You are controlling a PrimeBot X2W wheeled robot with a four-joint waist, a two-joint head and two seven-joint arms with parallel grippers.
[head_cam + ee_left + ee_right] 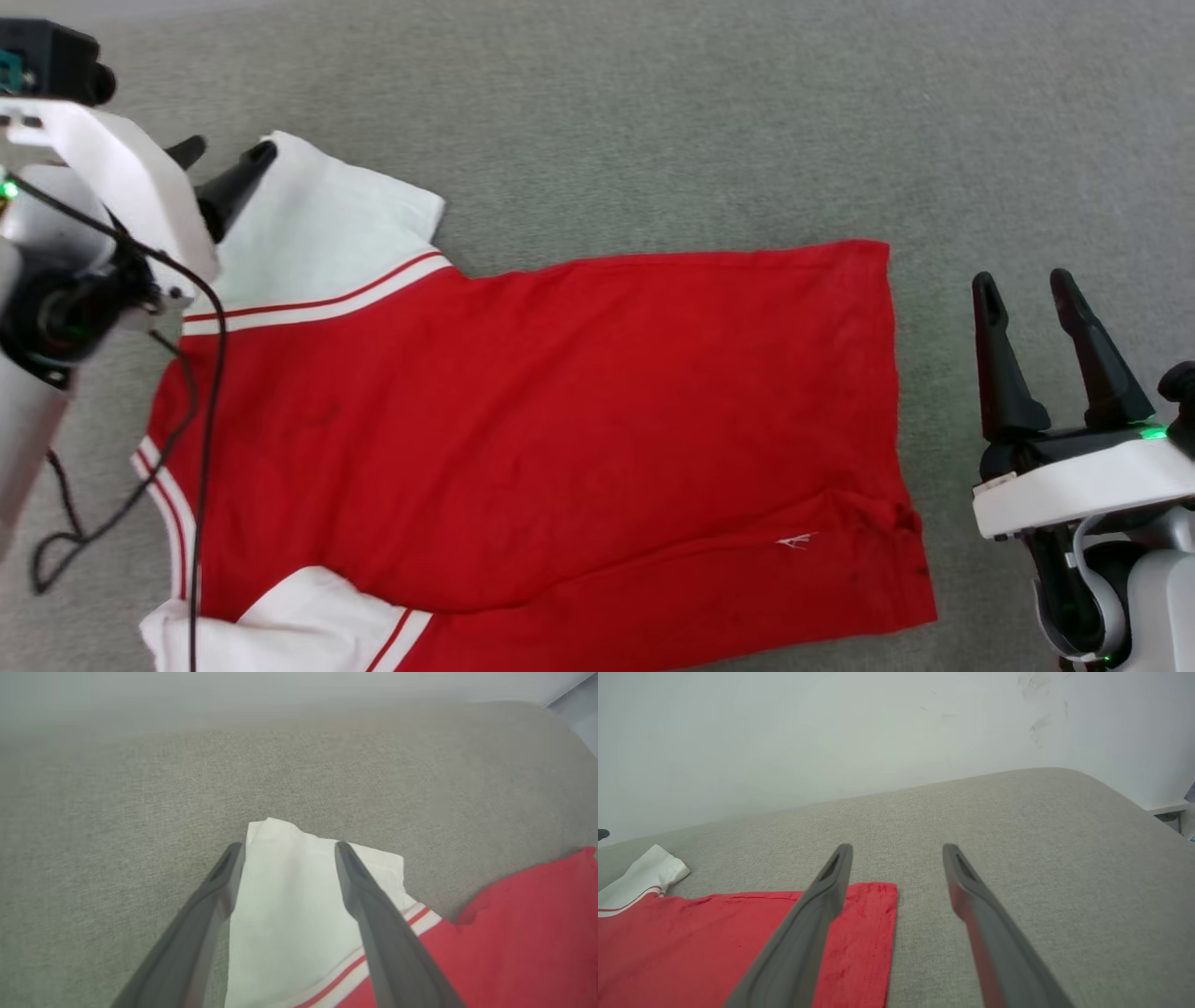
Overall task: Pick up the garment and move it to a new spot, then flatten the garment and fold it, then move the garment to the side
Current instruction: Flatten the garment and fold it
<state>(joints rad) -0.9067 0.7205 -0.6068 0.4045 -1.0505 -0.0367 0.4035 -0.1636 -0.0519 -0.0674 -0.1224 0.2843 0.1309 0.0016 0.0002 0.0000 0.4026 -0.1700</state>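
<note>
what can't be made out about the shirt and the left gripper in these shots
- Head view: the T-shirt's near sleeve and part of its near side run off the bottom edge.
- Head view: the left arm and its cable cover part of the shirt's left end.
- Head view: the small white logo is too small to read.
- Left wrist view: whether the open left gripper touches the far sleeve cannot be told.

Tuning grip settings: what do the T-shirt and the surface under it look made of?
T-shirt: soft knit fabric, probably cotton jersey, matte; it creases and lies limp.
The grey surface: woven upholstery-like cloth, matte; a fine weave shows, and it is possibly padded, given its rounded edge.
</note>
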